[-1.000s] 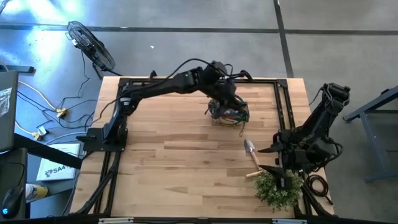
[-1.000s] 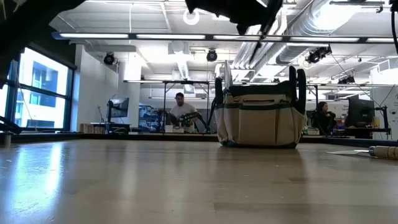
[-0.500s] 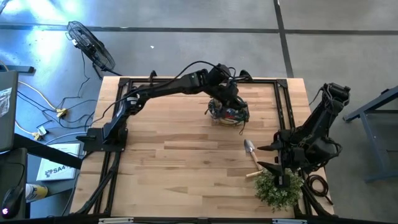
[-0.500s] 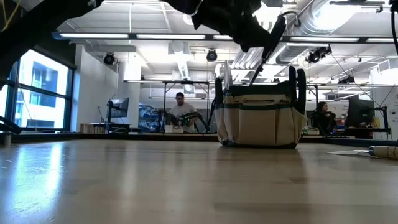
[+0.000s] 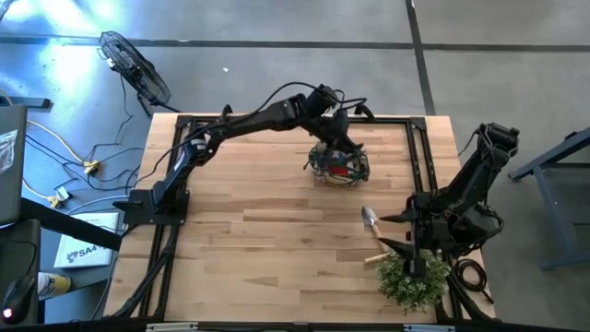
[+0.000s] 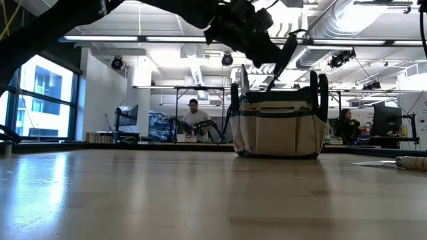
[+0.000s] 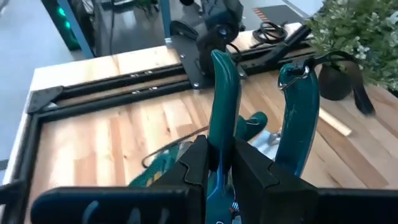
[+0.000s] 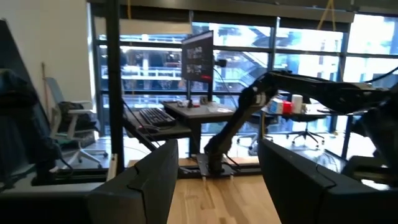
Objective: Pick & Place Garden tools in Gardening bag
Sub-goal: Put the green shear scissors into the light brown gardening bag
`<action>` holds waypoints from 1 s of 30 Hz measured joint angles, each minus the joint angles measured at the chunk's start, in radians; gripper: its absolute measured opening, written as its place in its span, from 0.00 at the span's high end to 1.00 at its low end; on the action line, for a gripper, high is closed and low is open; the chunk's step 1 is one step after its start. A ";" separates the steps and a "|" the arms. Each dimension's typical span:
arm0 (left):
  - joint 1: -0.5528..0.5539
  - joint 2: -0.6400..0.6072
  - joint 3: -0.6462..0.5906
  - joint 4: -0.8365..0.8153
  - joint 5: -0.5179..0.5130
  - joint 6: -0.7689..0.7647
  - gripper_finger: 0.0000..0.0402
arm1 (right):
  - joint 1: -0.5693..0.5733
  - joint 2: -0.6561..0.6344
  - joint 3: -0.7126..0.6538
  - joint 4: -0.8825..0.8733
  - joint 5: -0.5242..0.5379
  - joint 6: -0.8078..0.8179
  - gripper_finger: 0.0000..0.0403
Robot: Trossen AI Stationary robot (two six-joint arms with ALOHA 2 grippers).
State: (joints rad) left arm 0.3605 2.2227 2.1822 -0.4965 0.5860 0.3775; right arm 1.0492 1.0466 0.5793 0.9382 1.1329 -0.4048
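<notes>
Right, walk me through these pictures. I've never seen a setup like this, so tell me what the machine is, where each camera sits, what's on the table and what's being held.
This is a robot with two dark arms fixed to a wooden table, each ending in a two-finger gripper. One picture looks straight down from above, one looks level across the tabletop into the room behind, and one comes from a camera on each wrist.

On the table stand a small fabric gardening bag, a bushy green plant and, beside the plant, a trowel with a pale wooden handle.

The left gripper is over the bag, its jaws shut on one teal handle of a pair of pruning shears, held above the bag's opening. The right gripper waits with open jaws at the table's right side, near the plant, holding nothing.
</notes>
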 joint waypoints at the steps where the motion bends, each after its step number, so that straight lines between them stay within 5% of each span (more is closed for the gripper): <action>1: 0.000 0.002 0.000 -0.002 0.001 0.000 0.91 | 0.000 0.000 0.000 0.000 0.009 0.000 0.47; 30: 0.031 0.021 0.000 -0.324 -0.227 0.091 0.91 | 0.001 0.000 0.000 -0.013 0.025 0.032 0.47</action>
State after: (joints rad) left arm 0.3912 2.2440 2.1818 -0.8207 0.3595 0.4687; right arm 1.0504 1.0466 0.5793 0.9254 1.1576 -0.3723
